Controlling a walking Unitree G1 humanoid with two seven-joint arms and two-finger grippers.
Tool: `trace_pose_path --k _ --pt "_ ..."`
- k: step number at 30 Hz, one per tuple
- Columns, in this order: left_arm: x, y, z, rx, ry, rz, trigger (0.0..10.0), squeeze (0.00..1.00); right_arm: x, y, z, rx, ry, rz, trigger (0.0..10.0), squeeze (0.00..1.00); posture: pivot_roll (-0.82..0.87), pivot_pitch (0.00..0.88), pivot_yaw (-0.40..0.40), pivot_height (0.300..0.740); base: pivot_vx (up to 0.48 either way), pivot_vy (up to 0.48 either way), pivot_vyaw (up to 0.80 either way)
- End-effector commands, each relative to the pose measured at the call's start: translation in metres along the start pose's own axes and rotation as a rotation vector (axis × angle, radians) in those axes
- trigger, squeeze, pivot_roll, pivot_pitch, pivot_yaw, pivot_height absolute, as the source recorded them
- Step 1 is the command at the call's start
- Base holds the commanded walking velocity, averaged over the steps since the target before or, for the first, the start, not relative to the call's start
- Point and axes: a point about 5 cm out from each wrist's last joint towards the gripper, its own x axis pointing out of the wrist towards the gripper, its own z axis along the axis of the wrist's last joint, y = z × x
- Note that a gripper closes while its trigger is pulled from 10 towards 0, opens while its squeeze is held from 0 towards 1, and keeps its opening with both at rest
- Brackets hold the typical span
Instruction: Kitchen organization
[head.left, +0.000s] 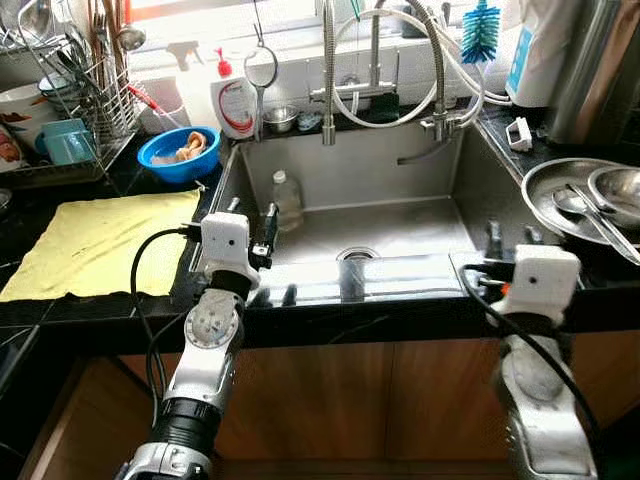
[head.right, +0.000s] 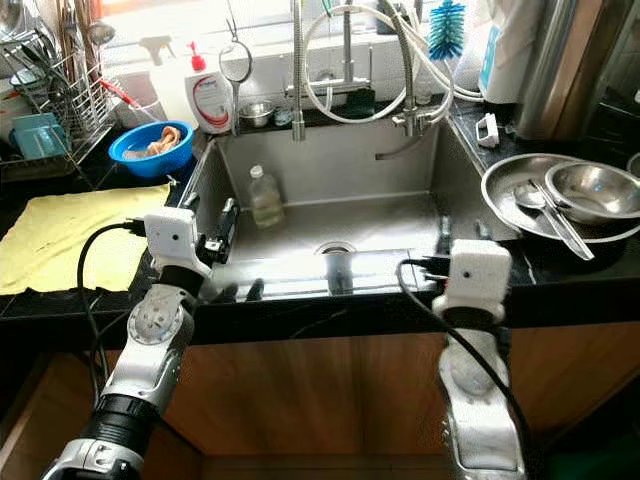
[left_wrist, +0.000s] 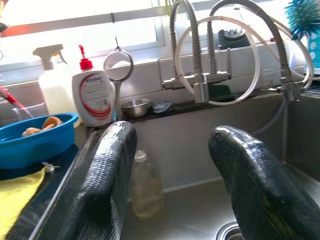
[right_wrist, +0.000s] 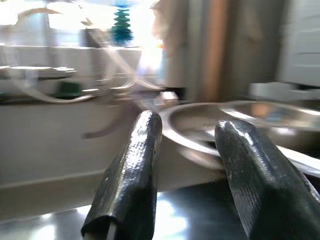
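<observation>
Stainless steel sink (head.left: 420, 215) holds a clear plastic bottle (head.left: 287, 200) upright at its far left. Left gripper (head.left: 252, 232) hovers near that corner, fingers spread, empty. Right gripper (head.left: 512, 242) hovers near stacked steel plates (head.left: 548, 195), fingers apart, empty.

**Kitchen sink colours**

Silver steel sink (head.left: 300, 170) set in a black counter (head.left: 60, 310). Left of the left gripper (head.left: 252, 220), whose fingers are black and woven-textured, lies a pale yellow cloth (head.left: 100, 240). Beyond it sits a bright blue bowl (head.left: 178, 155) with orange contents, and a white bottle (head.left: 233, 105) with red label and red pump. Just ahead of this gripper stands a clear bottle (head.left: 287, 200). Past the right gripper (head.left: 510, 240), shiny silver dishes (head.left: 550, 195). A turquoise brush (head.left: 480, 32) stands at the window. Brown wooden cabinet (head.left: 400, 400) below.
</observation>
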Motion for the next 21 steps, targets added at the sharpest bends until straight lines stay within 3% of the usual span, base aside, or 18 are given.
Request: trace_pose_path --k 1,6,7,8,12,13,21 --pt "-0.002 0.003 -0.003 0.000 0.011 0.007 10.0 0.00 0.000 -0.008 0.005 -0.004 -0.011 -0.036 10.0 0.00 -0.30 0.000 0.143 0.740 0.000 0.000 0.00" --pt "-0.002 0.001 -0.004 -0.001 0.014 0.000 10.0 0.00 0.001 -0.023 0.004 -0.011 -0.009 -0.065 10.0 0.00 -0.30 0.000 0.145 0.740 0.000 0.000 0.00" --pt "-0.002 0.001 -0.004 -0.001 0.016 -0.001 10.0 0.00 0.001 -0.024 0.004 0.004 -0.008 -0.067 10.0 0.42 -0.30 0.000 0.146 0.740 0.000 0.000 0.00" --pt "-0.003 0.001 -0.004 -0.001 0.017 -0.001 10.0 0.00 0.001 -0.024 0.006 0.024 -0.012 -0.060 10.0 1.00 -0.30 0.000 0.144 0.740 0.000 0.000 0.00" --pt "-0.003 0.001 -0.005 -0.001 0.019 -0.002 10.0 0.00 0.001 -0.021 0.006 0.021 -0.011 -0.041 10.0 1.00 -0.30 0.000 0.144 0.740 0.000 0.000 0.00" --pt "-0.004 0.001 -0.005 -0.001 0.021 -0.002 10.0 0.00 0.001 -0.018 0.005 0.012 -0.003 -0.034 10.0 0.00 -0.30 0.000 0.144 0.740 0.000 0.000 0.00" --pt "-0.006 0.004 -0.007 0.002 0.027 0.010 10.0 0.00 -0.001 -0.019 0.007 0.026 -0.014 -0.067 10.0 0.00 -0.29 0.000 0.142 0.740 0.000 0.000 0.00"
